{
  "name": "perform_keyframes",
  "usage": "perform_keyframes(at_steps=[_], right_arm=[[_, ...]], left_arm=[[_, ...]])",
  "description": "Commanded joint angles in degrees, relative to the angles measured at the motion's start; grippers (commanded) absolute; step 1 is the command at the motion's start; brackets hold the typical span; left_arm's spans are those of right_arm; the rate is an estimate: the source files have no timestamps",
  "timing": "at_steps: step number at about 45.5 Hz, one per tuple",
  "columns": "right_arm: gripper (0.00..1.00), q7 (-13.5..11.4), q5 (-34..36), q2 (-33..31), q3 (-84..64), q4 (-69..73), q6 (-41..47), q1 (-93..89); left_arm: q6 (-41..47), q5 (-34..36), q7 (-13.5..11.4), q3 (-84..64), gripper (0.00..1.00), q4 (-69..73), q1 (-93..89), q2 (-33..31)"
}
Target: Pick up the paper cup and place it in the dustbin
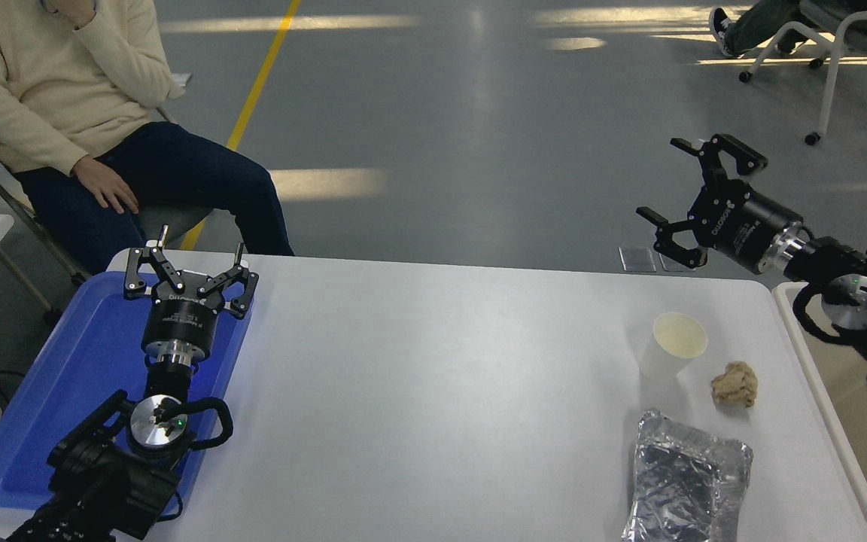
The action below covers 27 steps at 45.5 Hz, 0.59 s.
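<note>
The white paper cup (673, 346) stands upright on the white table (433, 376) at the right. The beige dustbin (847, 406) with an off-white rim stands at the table's right edge, partly behind my right arm. My right gripper (678, 192) is open and empty. It hangs above and beyond the table's far right edge, well above and behind the cup. My left gripper (191, 260) is open and parked over the blue tray (65, 376) at the lower left.
A crumpled tan paper wad (734, 384) lies just right of the cup. A crinkled foil bag (685, 478) lies in front of it. A person in a cream sweater (50, 83) sits at the far left. A chair (847, 45) stands at the top right.
</note>
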Motion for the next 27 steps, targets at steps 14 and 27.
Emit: perform_keyframes(at_steps=[14, 27], right_arm=[[1.0, 0.5, -0.4, -4.8, -40.2, 13.0, -2.3, 23.2], [1.0, 0.5, -14.3, -5.1, -48.3, 21.8, -3.2, 32.7]], left_arm=[[0.0, 0.1, 0.1, 0.0, 1.0, -0.1, 0.0, 0.0], [0.0, 0.1, 0.1, 0.1, 1.0, -0.1, 0.0, 0.0]])
